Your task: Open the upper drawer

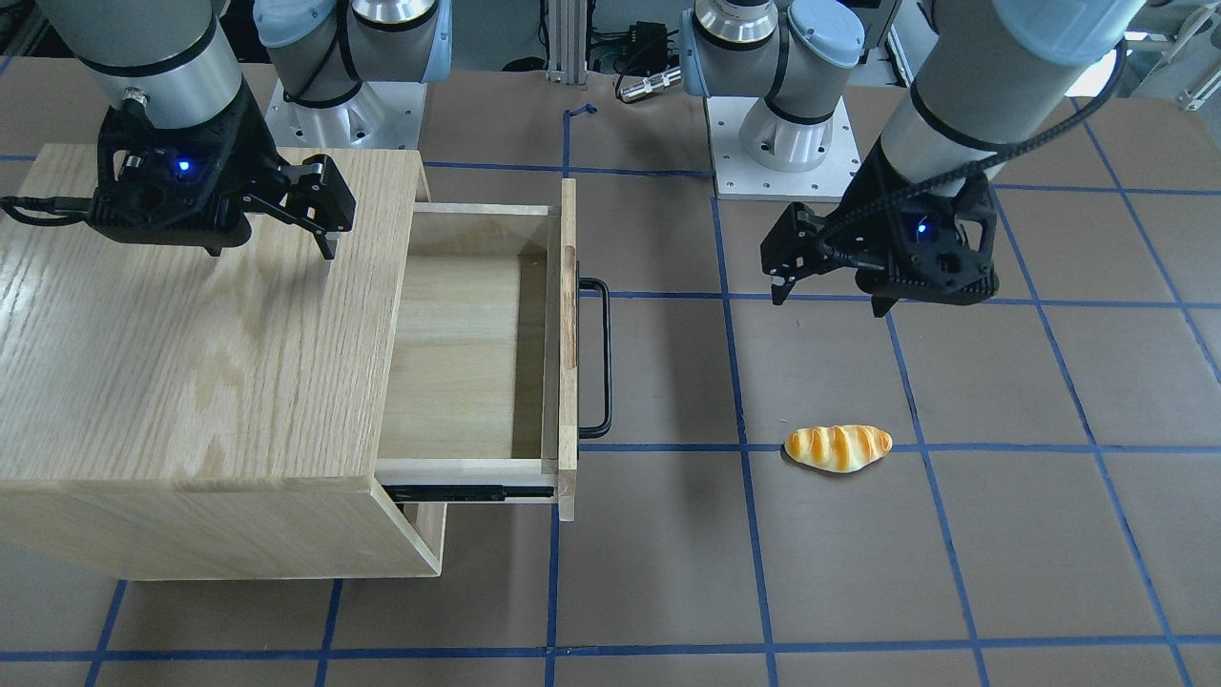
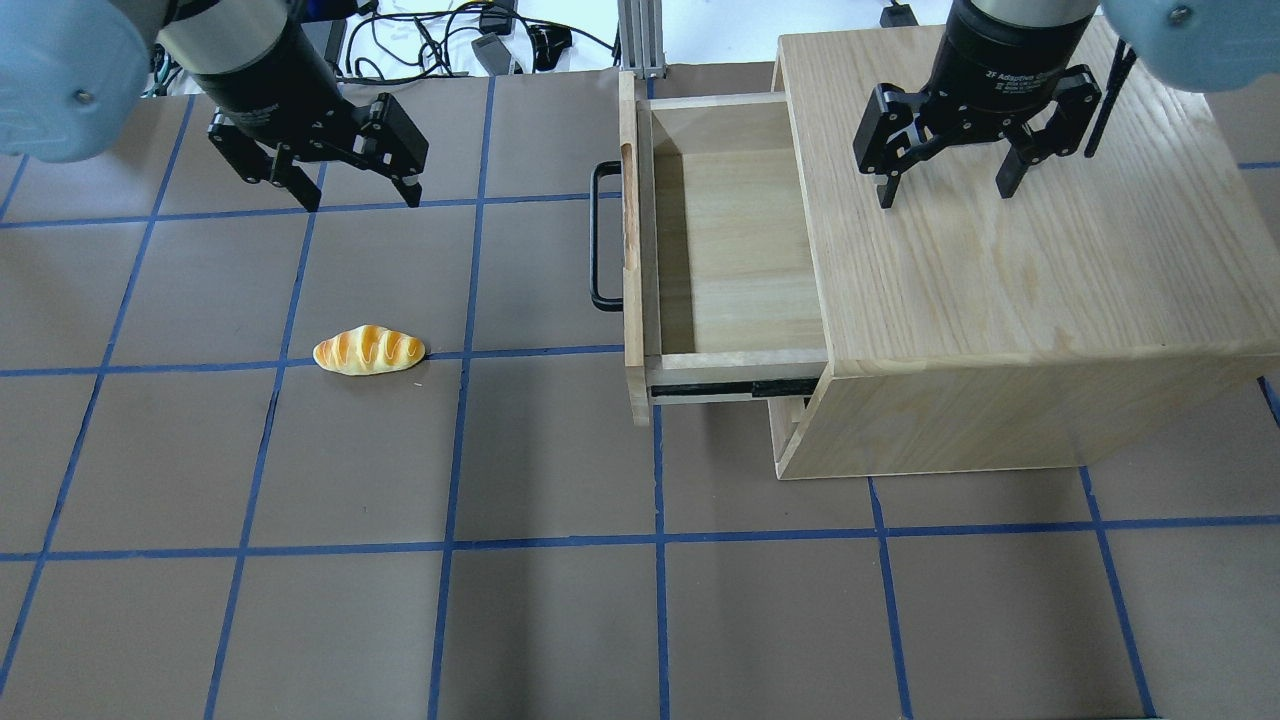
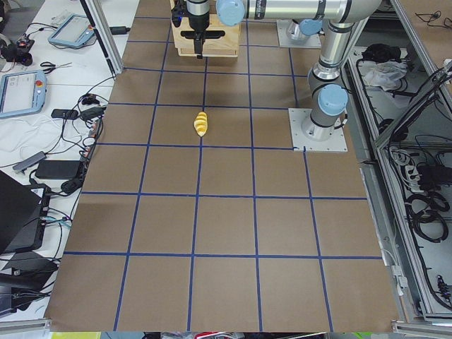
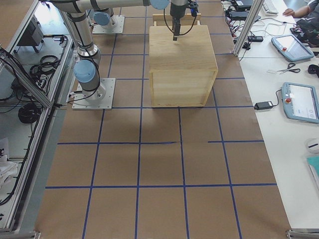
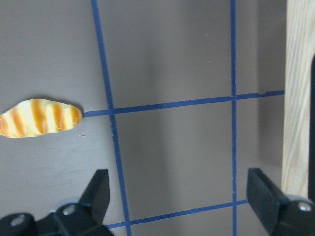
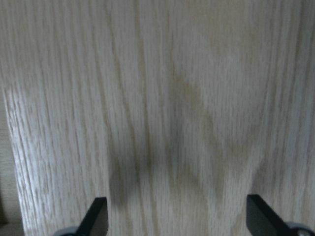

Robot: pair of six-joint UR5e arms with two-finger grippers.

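One cabinet (image 2: 1000,300), one upper drawer (image 2: 735,240), one bread roll (image 2: 368,351).

A robotics lab, probably; teach pendants (image 4: 300,102), cable tangles (image 3: 422,189) and aluminium framing (image 2: 640,35) flank the taped table (image 2: 550,600).

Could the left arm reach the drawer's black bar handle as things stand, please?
Probably yes: the open left tool hangs nearby, with nothing between it and the black metal bar handle of the light oak drawer.
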